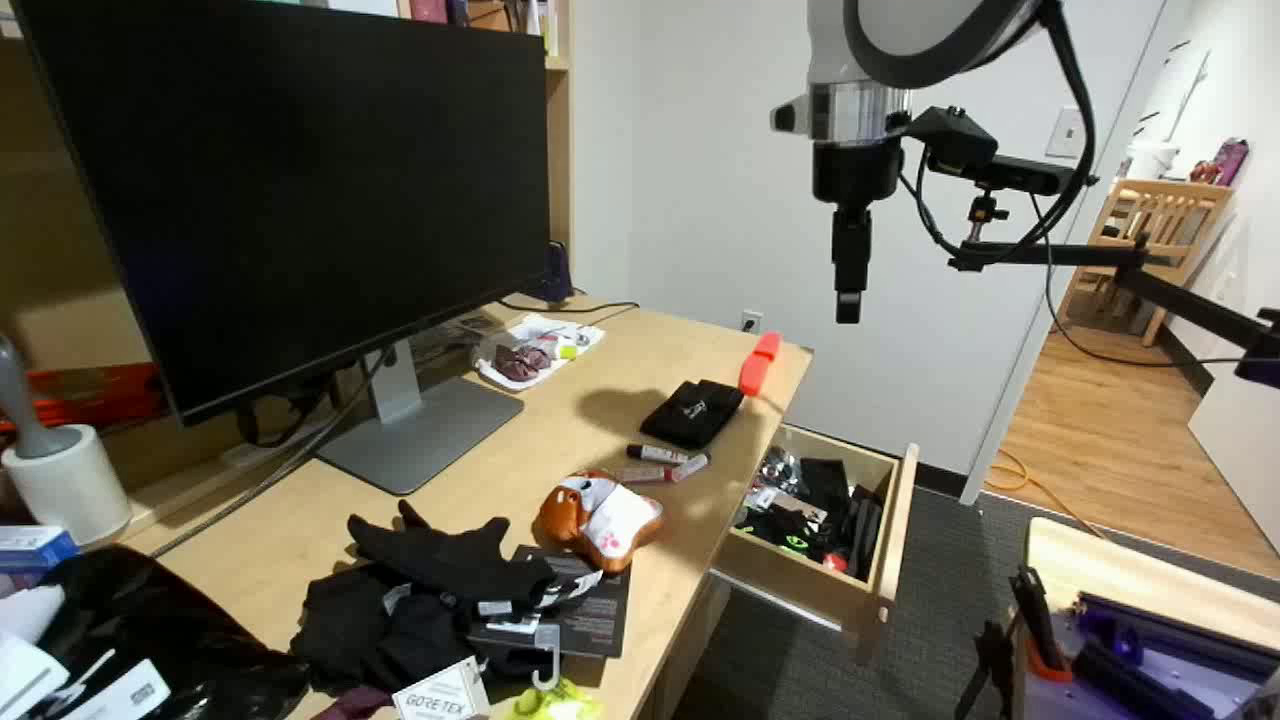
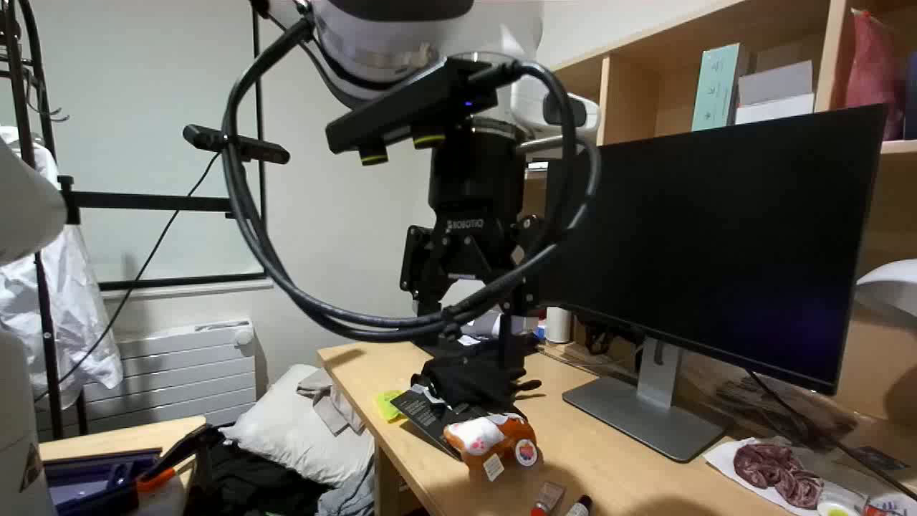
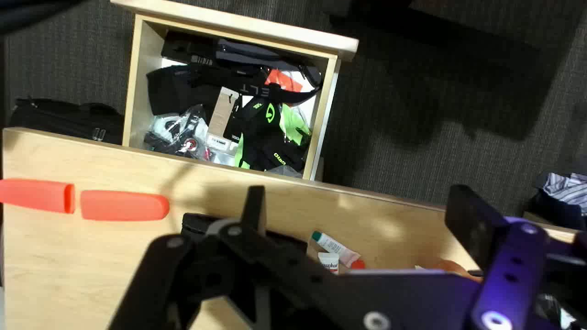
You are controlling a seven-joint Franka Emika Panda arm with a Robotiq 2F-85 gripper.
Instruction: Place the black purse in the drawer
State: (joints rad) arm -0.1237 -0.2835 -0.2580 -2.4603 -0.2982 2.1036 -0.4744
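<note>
The black purse [image 1: 692,413] lies flat on the desk near its front edge in an exterior view. In the wrist view part of the black purse [image 3: 197,223] shows, mostly hidden behind a gripper finger. The wooden drawer [image 1: 893,520] is pulled out below the desk edge and holds many dark items. The drawer [image 3: 243,23] also shows in the wrist view, at the upper left. My gripper [image 1: 849,306] hangs high above the desk's front side, apart from the purse. The gripper [image 3: 359,197] is open and empty in the wrist view, and also in an exterior view [image 2: 469,330].
A red case [image 1: 760,364] lies behind the purse. Small tubes [image 1: 665,463] and a plush toy [image 1: 602,520] lie in front of it. Black gloves [image 1: 430,590] and a monitor [image 1: 300,200] stand further along the desk. A purple tray [image 1: 1160,660] is at the lower right.
</note>
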